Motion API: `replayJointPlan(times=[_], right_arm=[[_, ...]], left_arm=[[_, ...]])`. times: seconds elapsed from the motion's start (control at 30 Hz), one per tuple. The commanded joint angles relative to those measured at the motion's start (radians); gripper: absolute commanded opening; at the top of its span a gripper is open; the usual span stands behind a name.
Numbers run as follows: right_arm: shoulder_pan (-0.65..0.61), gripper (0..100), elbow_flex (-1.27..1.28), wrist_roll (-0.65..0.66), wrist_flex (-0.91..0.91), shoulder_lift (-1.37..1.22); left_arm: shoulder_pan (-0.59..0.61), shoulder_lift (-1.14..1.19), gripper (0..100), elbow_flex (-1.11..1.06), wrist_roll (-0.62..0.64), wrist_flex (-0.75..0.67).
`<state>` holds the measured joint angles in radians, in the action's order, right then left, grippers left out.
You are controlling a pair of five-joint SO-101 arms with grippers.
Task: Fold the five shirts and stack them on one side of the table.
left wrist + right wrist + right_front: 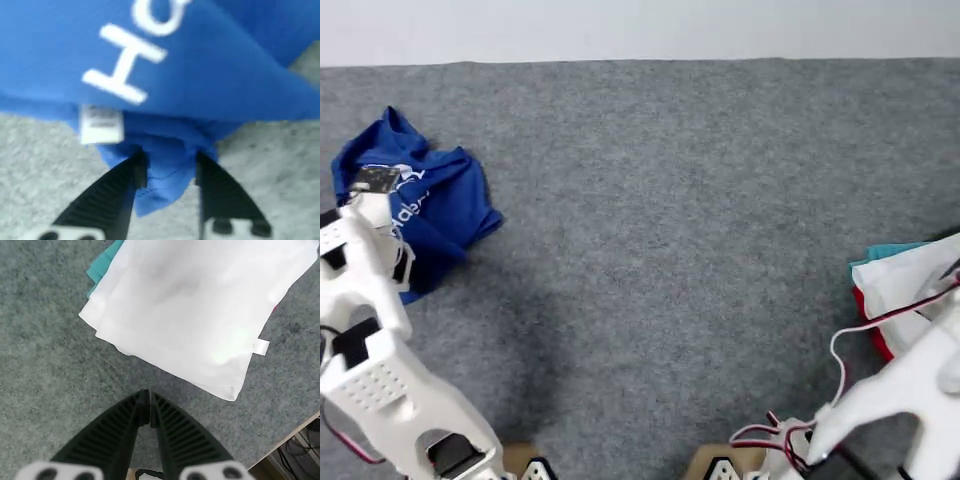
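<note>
Blue shirt [430, 205] lies bunched at the table's left side with no clear long axis. Left gripper [167, 162] is closing on a fold of it, white label [101, 125] just beside. Grey felt table [670, 200], white wall [620, 30] behind. Far right, white shirt [200, 305] tops teal shirt [102, 265]; high view adds red shirt [868, 318] beneath. Right gripper [149, 407] is closed on nothing, near the stack.

A grey, felt-like tabletop [670, 200] stretches across the high view. A crumpled blue shirt [445, 195] lies at its upper left. At the right edge sits a folded stack, a white shirt [910, 285] on top, with edges of a teal shirt [880, 252] and a red shirt [863, 308] showing beneath.
</note>
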<state>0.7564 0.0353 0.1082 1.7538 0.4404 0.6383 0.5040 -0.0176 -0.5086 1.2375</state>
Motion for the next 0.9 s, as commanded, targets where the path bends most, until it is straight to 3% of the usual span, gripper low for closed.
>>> replayJointPlan(times=[0.0,0.07,0.33,0.43,0.7,0.87], right_arm=[[-0.005,0.9,-0.008,0.014,0.035,0.050],[-0.005,0.9,-0.008,0.014,0.035,0.064],[-0.005,0.9,-0.008,0.014,0.035,0.134],[-0.004,0.9,-0.006,0.014,0.035,0.147],[-0.002,0.9,-0.006,0.074,0.036,0.182],[-0.004,0.9,-0.006,0.078,0.036,0.211]], left_arm=[[-0.046,0.097,5,0.111,0.002,0.077],[-0.064,0.138,0,0.196,0.002,0.157],[-0.124,0.121,0,0.573,0.057,0.491],[-0.160,0.041,0,0.647,0.123,0.517],[-0.399,-0.382,0,0.487,0.247,0.517],[-0.618,-0.620,0,0.329,0.448,0.514]])
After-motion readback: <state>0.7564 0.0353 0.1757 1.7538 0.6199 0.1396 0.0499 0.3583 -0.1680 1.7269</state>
